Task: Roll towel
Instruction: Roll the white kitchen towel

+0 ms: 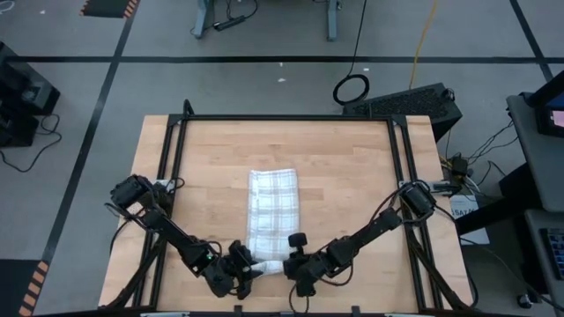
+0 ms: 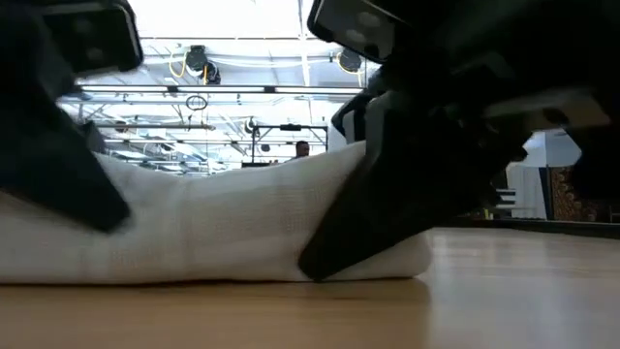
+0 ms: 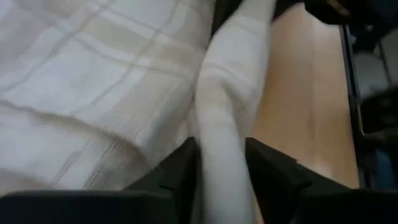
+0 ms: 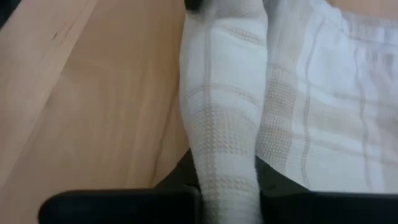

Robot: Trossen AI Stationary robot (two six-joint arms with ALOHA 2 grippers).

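Observation:
The towel (image 1: 273, 204), white with a grey-tan plaid grid, lies as a long folded strip down the middle of the table. Its near end is rolled into a thin white roll (image 1: 270, 264) that lies across the strip. In the low view the roll (image 2: 213, 237) rests on the tabletop. My left gripper (image 1: 250, 271) is at the roll's left end and my right gripper (image 1: 290, 263) at its right end. The right one is shut on the roll; the left one is partly open. My left gripper has the roll's left end (image 3: 221, 155) between its two parted fingers, one on each side of the roll. It comes slanting down from the table's near left, fingers along the roll. The roll rests on the flat towel and table. My right gripper pinches the roll's right end (image 4: 225, 168) between its two fingers, one on each side. It comes slanting down from the near right, fingers along the roll. The roll lies low, beside the flat part of the towel (image 4: 323, 93).
Bare wooden tabletop (image 1: 352, 176) lies on both sides of the towel and beyond its far end. A black frame rail (image 1: 282, 119) runs along the table's far edge and down both sides. The roll sits close to the table's near edge.

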